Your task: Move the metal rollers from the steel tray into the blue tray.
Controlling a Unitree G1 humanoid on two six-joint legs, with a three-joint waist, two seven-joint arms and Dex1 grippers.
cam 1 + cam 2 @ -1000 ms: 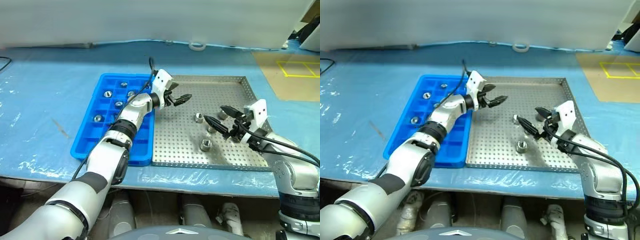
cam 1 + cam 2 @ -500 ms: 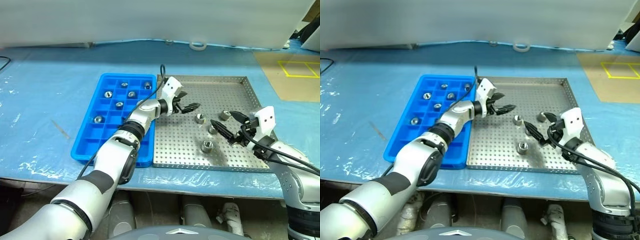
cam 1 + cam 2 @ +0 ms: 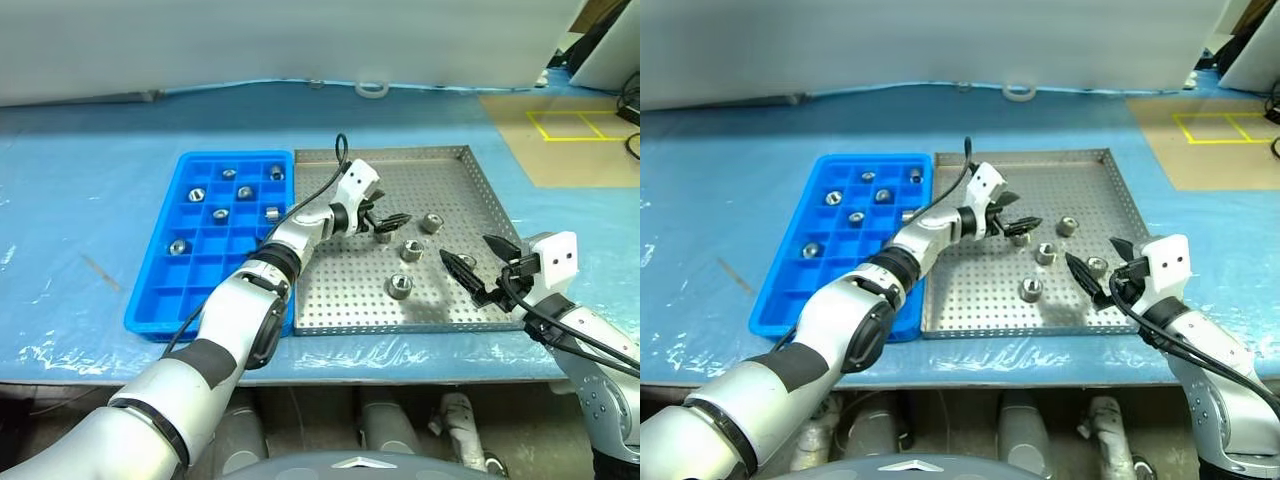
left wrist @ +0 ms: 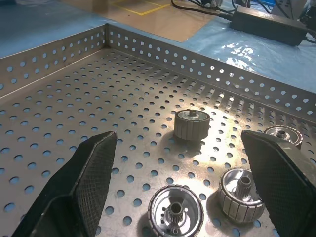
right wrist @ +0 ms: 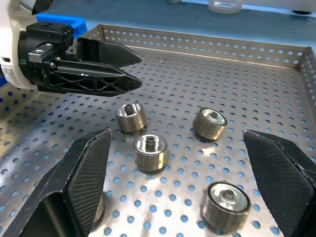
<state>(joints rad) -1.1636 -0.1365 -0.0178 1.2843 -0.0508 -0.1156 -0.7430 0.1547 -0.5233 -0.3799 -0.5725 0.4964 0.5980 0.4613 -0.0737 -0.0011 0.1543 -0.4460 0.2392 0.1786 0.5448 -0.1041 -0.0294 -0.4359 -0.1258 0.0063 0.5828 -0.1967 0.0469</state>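
The right hand (image 3: 1096,272) hangs wide open and empty at the right edge of the steel tray (image 3: 1110,195), one metal roller (image 3: 1097,266) right between its fingers. Beyond it, the left hand (image 3: 1023,225), also spread and empty, hovers over another roller (they sit close together). A hasty pinch could knock neighbours rolling. The blue tray (image 3: 790,290) waits alongside with several already placed.

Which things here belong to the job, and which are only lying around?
Job: rollers, steel tray, blue tray, left end effector, right end effector.
Lying about: tape roll, yellow floor marking, black cable.
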